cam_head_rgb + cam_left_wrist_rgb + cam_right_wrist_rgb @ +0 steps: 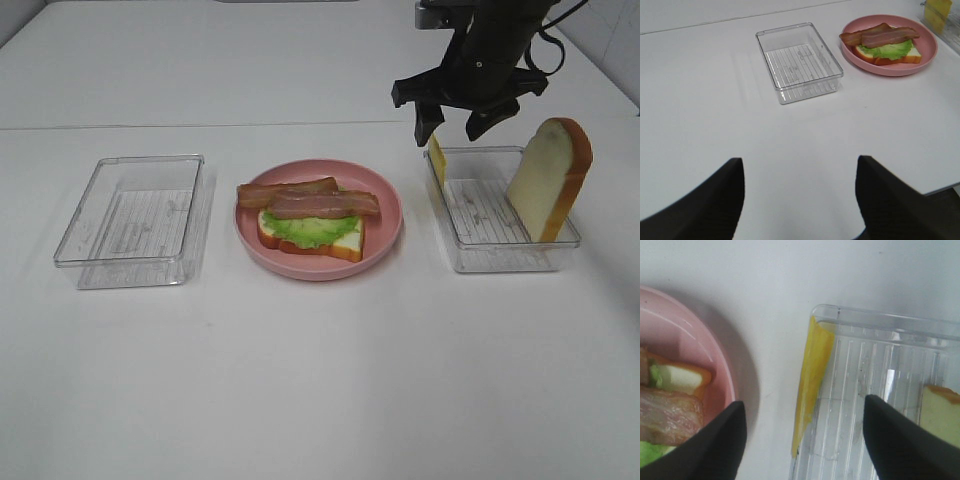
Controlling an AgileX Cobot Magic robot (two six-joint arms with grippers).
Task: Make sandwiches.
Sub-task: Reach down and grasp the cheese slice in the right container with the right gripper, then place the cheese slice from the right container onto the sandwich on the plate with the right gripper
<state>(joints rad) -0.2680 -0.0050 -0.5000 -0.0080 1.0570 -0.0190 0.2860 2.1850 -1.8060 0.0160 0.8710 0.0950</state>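
Table [320, 400], white, fills the exterior view. Two clear trays stand on it: left tray [150, 160] at centre left, right tray [500, 268] at centre right. Plate [385, 215], pink and round, sits between them, apart from both.

Right gripper [452, 130] hangs at the upper right of the frame, above the right tray's near-plate end. Its fingers stand apart and grip nothing. Left gripper [800, 200] shows only in its wrist view, low in the frame. Its fingers are spread wide over bare table, well apart from the left tray.

Sandwich is part built at the frame centre. One bread slice [345, 243] lies flat on the plate, lettuce [310, 228] on it, and two bacon strips [325, 205] on the lettuce. The rear strip overhangs toward the plate's left rim.

Second bread slice [548, 180] stands on edge in the right tray, leaning against its right wall. Cheese [437, 160], yellow, stands on edge against the same tray's left wall, below the right gripper.
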